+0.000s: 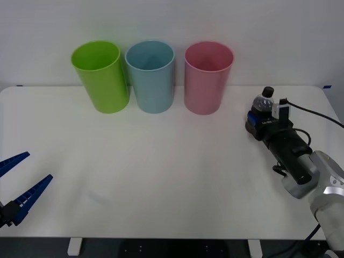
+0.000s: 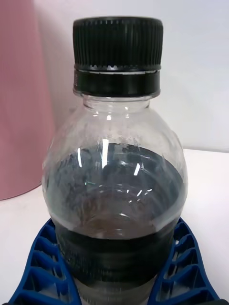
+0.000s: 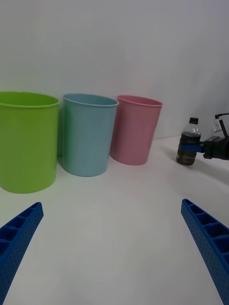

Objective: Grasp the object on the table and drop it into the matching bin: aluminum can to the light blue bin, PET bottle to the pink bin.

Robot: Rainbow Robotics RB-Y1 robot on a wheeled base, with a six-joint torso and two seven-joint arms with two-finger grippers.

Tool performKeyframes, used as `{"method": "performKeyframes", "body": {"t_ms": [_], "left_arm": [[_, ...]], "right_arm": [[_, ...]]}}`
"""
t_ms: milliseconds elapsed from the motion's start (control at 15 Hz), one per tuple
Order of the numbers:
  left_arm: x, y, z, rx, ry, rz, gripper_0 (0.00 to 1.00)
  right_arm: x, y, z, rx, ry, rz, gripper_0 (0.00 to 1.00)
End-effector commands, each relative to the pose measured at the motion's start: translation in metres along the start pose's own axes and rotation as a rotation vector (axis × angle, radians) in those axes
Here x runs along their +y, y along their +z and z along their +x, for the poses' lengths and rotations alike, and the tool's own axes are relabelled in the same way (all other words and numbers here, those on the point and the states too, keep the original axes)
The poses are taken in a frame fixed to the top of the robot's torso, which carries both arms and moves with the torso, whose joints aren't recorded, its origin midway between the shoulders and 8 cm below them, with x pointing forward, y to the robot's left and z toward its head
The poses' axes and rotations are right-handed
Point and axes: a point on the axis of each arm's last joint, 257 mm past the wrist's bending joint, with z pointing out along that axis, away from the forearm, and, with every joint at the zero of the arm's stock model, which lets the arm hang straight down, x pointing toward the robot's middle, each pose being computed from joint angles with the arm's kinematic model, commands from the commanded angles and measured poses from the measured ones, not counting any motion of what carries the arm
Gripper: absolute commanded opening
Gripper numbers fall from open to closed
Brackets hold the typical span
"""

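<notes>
PET bottle (image 2: 116, 190) between right end effector (image 1: 259, 119) fingers

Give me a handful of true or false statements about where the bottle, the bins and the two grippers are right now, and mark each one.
1. The right gripper has its blue fingers around the lower part of the PET bottle. True.
2. The bottle's black cap is off. False: it is screwed on.
3. The pink bin is the bin nearest the bottle. True.
4. The light blue bin stands at the end of the row. False: it is in the middle, between the lime green bin and the pink one.
5. The left gripper holds the bottle. False: it is open, high above the table's near left edge, holding nothing.
</notes>
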Motion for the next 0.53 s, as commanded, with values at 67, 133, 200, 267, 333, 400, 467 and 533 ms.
{"method": "performKeyframes", "body": {"t_ms": [67, 133, 200, 267, 333, 400, 467, 533], "left_arm": [[0.0, 0.0, 0.0, 0.0, 0.0, 0.0, 1.0], [0.0, 0.0, 0.0, 0.0, 0.0, 0.0, 1.0], [0.0, 0.0, 0.0, 0.0, 0.0, 0.0, 1.0], [0.0, 0.0, 0.0, 0.0, 0.0, 0.0, 1.0], [0.0, 0.0, 0.0, 0.0, 0.0, 0.0, 1.0], [0.0, 0.0, 0.0, 0.0, 0.0, 0.0, 1.0], [0.0, 0.0, 0.0, 0.0, 0.0, 0.0, 1.0], [0.0, 0.0, 0.0, 0.0, 0.0, 0.0, 1.0]], "right_arm": [[0.003, -0.001, -0.003, -0.011, 0.0, -0.011, 0.0], [0.003, -0.002, -0.006, -0.019, 0.001, -0.011, 0.0], [0.004, -0.004, -0.007, -0.025, -0.002, -0.015, 0.0], [0.007, -0.008, -0.013, -0.041, 0.001, -0.022, 0.0], [0.01, -0.012, -0.014, -0.049, 0.001, -0.028, 0.0], [0.012, -0.017, -0.016, -0.057, 0.008, -0.031, 0.0], [0.014, -0.021, -0.018, -0.065, 0.001, -0.04, 0.0], [0.016, -0.026, -0.021, -0.073, 0.012, -0.051, 0.0]]}}
